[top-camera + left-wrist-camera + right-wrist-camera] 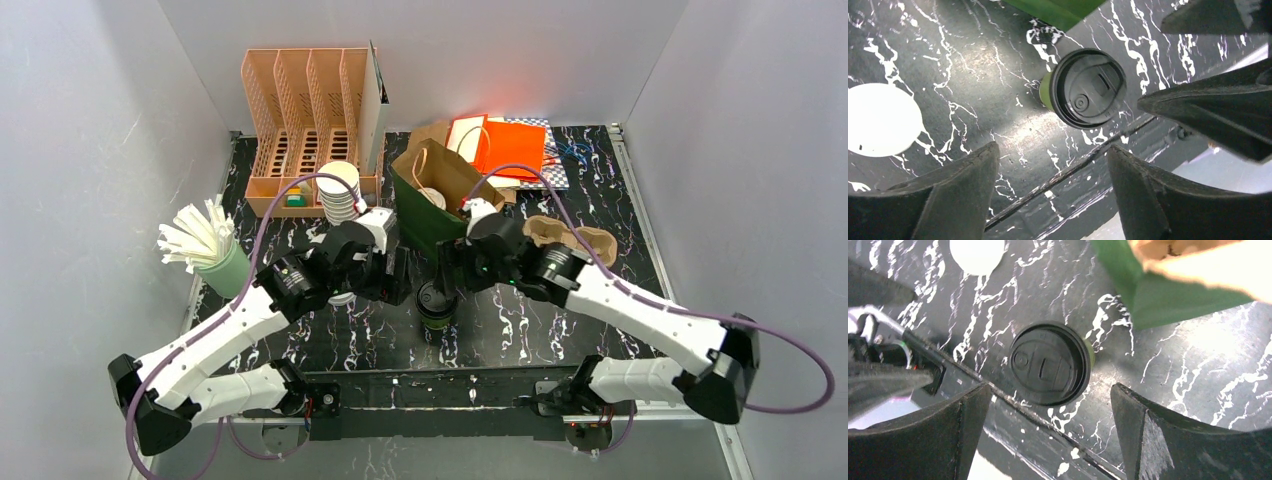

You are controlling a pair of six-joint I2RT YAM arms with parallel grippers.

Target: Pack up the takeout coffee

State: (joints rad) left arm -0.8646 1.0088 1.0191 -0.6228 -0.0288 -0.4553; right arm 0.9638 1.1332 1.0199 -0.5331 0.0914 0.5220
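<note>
1. Right gripper point(1050, 390): black two-finger pincer, released, jaws spread wide and empty. It is poised directly above the cup with the lid framed between its fingers, apparently lined up for a descent and a side grasp.
2. Left gripper point(1053, 150): also released and empty. It hangs just left of the cup, which sits off its centreline, so it probably plays a supporting role.
3. Takeout coffee point(436, 303): green tapered paper cup with a black plastic sip lid, seated. It stands upright and ungripped on the black white-veined marbled table point(560, 320), mid-width, close to the near edge.
4. Green paper bag with tan lining point(425, 225): upright, mouth open, just behind the cup toward the far edge. It is the likely destination, open for loading from above.
5. Flat round white lid point(878, 120): lies loose on the table left of the cup, apart from it.
</note>
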